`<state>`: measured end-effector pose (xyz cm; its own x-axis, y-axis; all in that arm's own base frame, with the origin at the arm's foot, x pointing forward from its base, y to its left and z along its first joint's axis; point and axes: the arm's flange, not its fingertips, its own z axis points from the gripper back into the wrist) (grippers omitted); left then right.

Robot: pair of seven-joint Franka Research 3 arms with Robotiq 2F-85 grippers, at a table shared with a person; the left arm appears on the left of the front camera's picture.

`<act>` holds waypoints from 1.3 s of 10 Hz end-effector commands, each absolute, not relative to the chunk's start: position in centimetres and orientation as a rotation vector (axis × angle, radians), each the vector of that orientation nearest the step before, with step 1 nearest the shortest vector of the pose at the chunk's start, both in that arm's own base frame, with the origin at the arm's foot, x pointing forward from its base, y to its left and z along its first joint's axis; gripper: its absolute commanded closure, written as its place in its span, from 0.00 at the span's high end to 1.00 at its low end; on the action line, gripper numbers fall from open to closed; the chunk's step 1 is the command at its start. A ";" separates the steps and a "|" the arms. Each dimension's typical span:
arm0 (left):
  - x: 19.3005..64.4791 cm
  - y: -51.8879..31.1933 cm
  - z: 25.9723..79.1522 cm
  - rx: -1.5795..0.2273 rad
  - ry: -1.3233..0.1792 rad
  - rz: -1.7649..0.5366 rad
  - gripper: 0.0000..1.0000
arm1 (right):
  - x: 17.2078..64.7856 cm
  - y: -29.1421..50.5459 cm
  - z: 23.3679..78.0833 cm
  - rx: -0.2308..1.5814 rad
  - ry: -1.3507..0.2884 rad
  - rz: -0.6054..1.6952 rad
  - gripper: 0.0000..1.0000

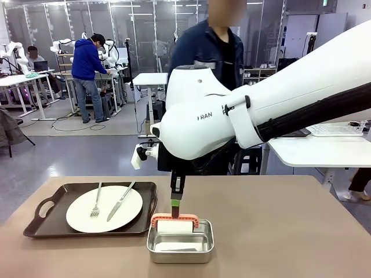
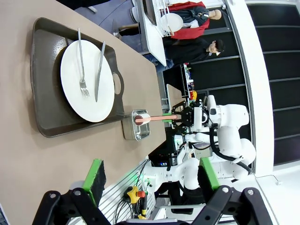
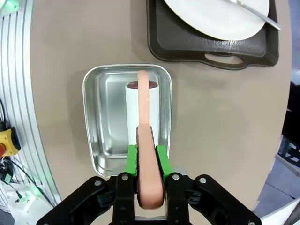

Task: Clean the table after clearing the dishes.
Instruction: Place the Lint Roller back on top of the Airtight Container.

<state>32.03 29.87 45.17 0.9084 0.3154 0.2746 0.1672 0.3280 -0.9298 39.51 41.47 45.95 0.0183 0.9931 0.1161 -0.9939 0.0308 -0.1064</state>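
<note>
Tan-beige table (image 1: pixel 278 231) with a smooth, matte top is seen stretching across the front view, and most of its surface lies bare. On its left part a dark brown rectangular tray with cut-out handles (image 1: pixel 69 192) is set, and on the tray a round white dinner plate (image 1: pixel 81 215) is carried. A metal fork (image 1: pixel 97 201) and a metal knife (image 1: pixel 120 201) are laid side by side on the plate, slightly splayed.

Just beside the tray's right near corner a small rectangular steel pan (image 1: pixel 179 255) is placed. A lint roller with a salmon-pink handle and a white roll (image 1: pixel 174 226) is held over it – the roll is lowered into the pan, though whether it touches the bottom cannot be told. The right gripper (image 1: pixel 175 201) is clamped tight on the upper end of the pink handle, which is seen pinched between the green pads in the right wrist view (image 3: pixel 149 159).

The left gripper (image 2: pixel 152 176) is held well apart from all this, jaws spread wide and nothing between the green pads (image 2: pixel 97 174). In its view a second round white plate (image 2: pixel 171 22) is seen on a white-topped side table beyond the far edge.

A person in a dark blue jacket (image 1: pixel 203 46) is stood at the far side, behind the right arm
</note>
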 end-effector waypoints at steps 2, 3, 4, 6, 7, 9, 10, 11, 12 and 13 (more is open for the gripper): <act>31.8 29.9 45.4 -1.246 -0.457 0.101 1.00 | 40.6 41.3 44.6 0.002 -0.148 1.564 0.21; 31.8 29.9 45.4 -1.246 -0.457 0.101 1.00 | 41.2 41.2 43.8 0.014 -0.163 1.558 0.21; 31.8 29.9 45.4 -1.246 -0.457 0.101 1.00 | 42.0 40.9 43.1 0.012 -0.199 1.579 0.21; 31.8 29.9 45.4 -1.246 -0.457 0.101 1.00 | 43.4 40.5 41.9 0.032 -0.153 1.596 0.21; 31.8 29.9 45.4 -1.246 -0.457 0.101 1.00 | 44.0 40.4 41.8 0.026 -0.152 1.600 0.21; 31.8 29.9 45.4 -1.246 -0.457 0.101 1.00 | 44.6 40.5 41.9 -0.001 -0.152 1.611 0.42; 31.8 29.9 45.4 -1.246 -0.457 0.101 1.00 | 45.0 40.4 41.7 -0.013 -0.153 1.601 0.64; 31.8 29.9 45.4 -1.246 -0.457 0.101 1.00 | 45.3 40.4 41.8 -0.023 -0.167 1.595 0.79; 31.8 29.9 45.4 -1.246 -0.457 0.101 1.00 | 45.4 40.4 42.3 -0.037 -0.195 1.591 1.00; 31.8 29.9 45.4 -1.246 -0.457 0.101 1.00 | 45.8 40.4 43.1 -0.044 -0.223 1.584 1.00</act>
<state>32.03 29.87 45.17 0.9083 0.3155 0.2746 0.1671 0.3280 -0.9298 45.85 40.17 42.56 -0.0206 0.9948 0.0995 -0.9916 -0.0076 -0.1294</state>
